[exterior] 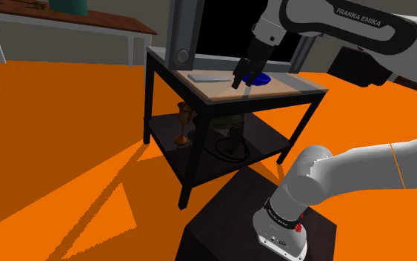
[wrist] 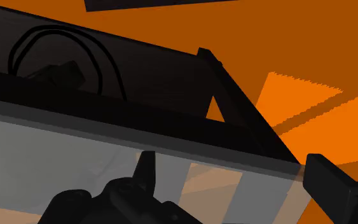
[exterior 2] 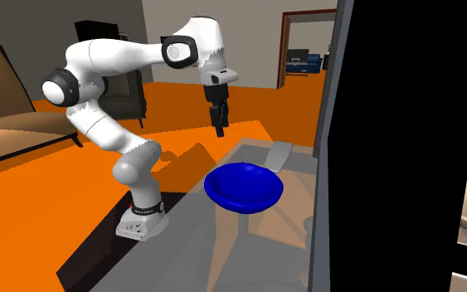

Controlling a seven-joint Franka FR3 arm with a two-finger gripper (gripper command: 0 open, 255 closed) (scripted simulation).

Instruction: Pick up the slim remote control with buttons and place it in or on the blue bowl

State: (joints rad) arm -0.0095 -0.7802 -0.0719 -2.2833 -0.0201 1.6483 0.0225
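Observation:
The slim grey remote (exterior: 210, 76) lies flat on the black table's pale top (exterior: 221, 93), to the shoulder view's left of the blue bowl (exterior: 260, 78). In the second exterior view the remote (exterior 2: 279, 155) lies just beyond the bowl (exterior 2: 244, 187). My black gripper (exterior: 241, 81) hangs above the tabletop and partly covers the bowl in the shoulder view. From the other side my gripper (exterior 2: 219, 126) hovers over the table edge nearest the arm. In the wrist view its fingers (wrist: 147, 168) stand apart, open, with nothing between them.
A tall dark panel (exterior: 181, 33) stands at the table's back. The lower shelf (exterior: 266, 137) holds a goblet (exterior: 184, 122) and a dark object with a cable (exterior: 232, 141). A wooden table (exterior: 66, 22) stands far left. A sofa (exterior 2: 7, 108) is behind the arm.

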